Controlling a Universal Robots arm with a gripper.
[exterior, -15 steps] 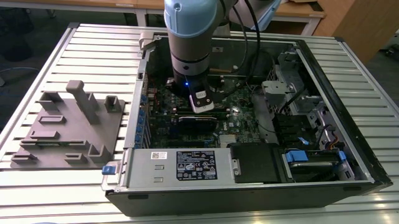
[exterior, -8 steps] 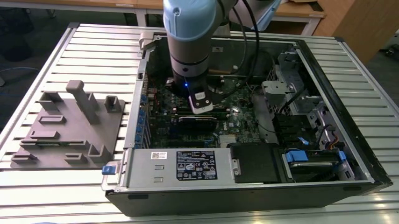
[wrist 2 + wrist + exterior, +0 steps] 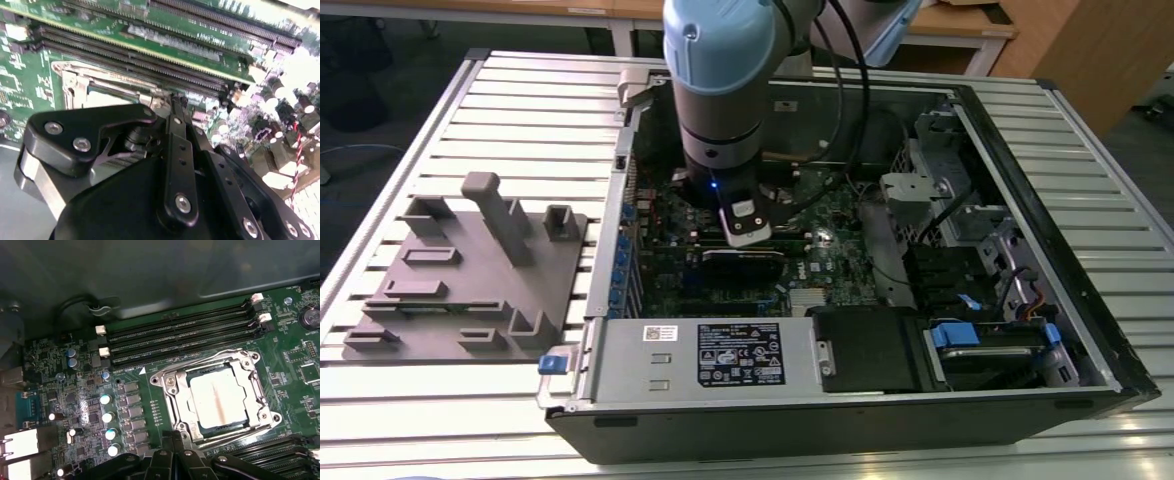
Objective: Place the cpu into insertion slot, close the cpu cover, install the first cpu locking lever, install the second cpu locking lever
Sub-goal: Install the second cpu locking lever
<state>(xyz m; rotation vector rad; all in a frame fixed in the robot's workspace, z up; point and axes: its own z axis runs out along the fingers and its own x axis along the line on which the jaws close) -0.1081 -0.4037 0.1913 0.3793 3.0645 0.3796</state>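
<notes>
Black hand (image 3: 172,437), its grip shut and empty, hovers beside cpu (image 3: 218,399); cpu cover (image 3: 180,400) lies closed.

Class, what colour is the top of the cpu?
The cpu has a pale, silvery-white top with a faint tan streak, best seen in the first wrist view.

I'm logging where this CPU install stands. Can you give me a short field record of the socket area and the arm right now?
cpu: seated in the insertion slot, metal top showing
cpu cover: lying flat around the chip
hand: low over the motherboard, at the socket's edge in the first wrist view
hand contents: nothing visible
memory slots: beside the socket
setting: open computer case on a slatted table
</notes>
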